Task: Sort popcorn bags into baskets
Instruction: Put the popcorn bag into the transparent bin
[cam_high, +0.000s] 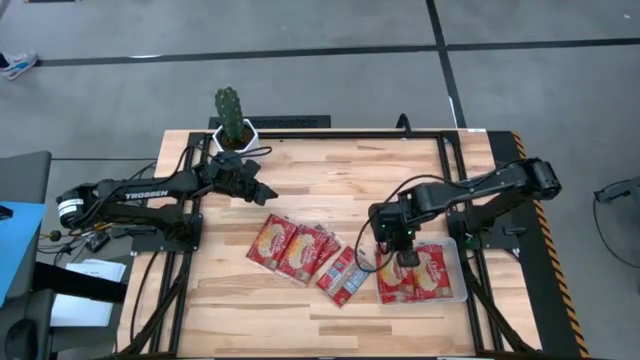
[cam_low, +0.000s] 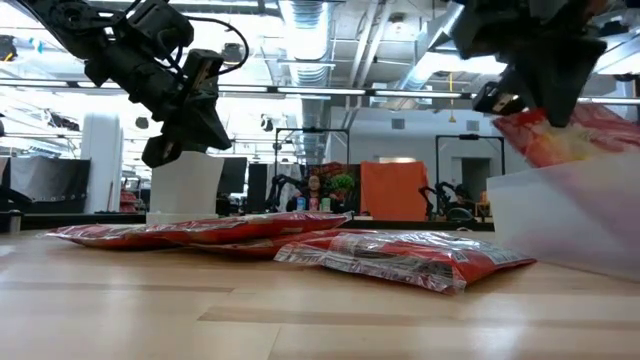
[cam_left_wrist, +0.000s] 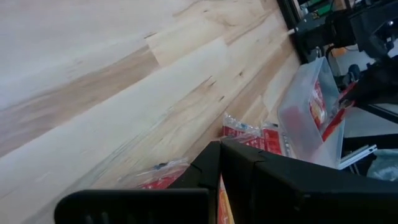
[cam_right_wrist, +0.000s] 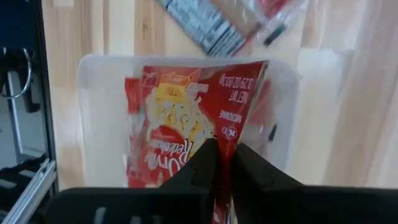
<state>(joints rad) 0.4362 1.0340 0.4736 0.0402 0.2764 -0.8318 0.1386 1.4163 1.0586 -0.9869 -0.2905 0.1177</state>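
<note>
Several red popcorn bags (cam_high: 290, 248) lie overlapping flat on the wooden table's middle, with another (cam_high: 342, 277) beside the tray, its printed back up. The clear frosted tray (cam_high: 462, 270) sits near the right edge with red bags (cam_high: 432, 270) in it. My right gripper (cam_high: 400, 245) hovers over the tray's left half, shut on one popcorn bag (cam_right_wrist: 186, 118). My left gripper (cam_high: 262, 190) hangs shut and empty in the air (cam_low: 165, 150) near the far left, beyond the pile. My right gripper pinches the popcorn bag by one end edge (cam_right_wrist: 219, 146) between its two fingers (cam_right_wrist: 202, 163), coming from above. The bag hangs tilted below the fingers (cam_low: 560, 135). Its lower part dips behind the tray's frosted wall (cam_low: 570, 220), so whether it rests there cannot be told.
A white pot with a green cactus (cam_high: 232, 125) stands at the far edge just behind my left gripper. Black frame rails (cam_high: 460, 150) run along the table's sides. Bare wood stretches across the far middle and near edge.
</note>
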